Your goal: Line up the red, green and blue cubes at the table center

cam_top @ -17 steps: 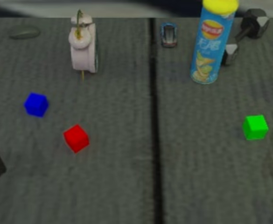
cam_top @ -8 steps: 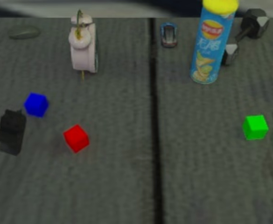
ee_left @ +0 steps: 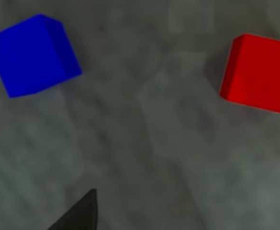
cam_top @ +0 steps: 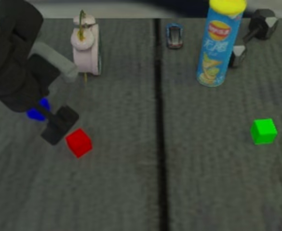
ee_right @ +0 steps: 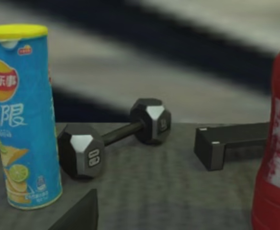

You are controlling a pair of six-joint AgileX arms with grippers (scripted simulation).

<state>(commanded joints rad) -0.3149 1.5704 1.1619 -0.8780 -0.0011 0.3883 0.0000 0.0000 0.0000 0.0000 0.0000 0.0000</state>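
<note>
Three cubes lie scattered; your left gripper [cam_top: 59, 126] hovers between the blue cube [ee_left: 32, 55] and red cube [cam_top: 78, 142] left of the seam, finger state untellable. Next, centre over one and descend.

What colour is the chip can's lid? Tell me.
Bright yellow; the chip can shows its lid best in the right wrist view.

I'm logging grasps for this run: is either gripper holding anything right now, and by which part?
Nothing is held. The left gripper hangs over the table beside the glossy red cube, which sits free, as does the glossy blue cube.
</note>
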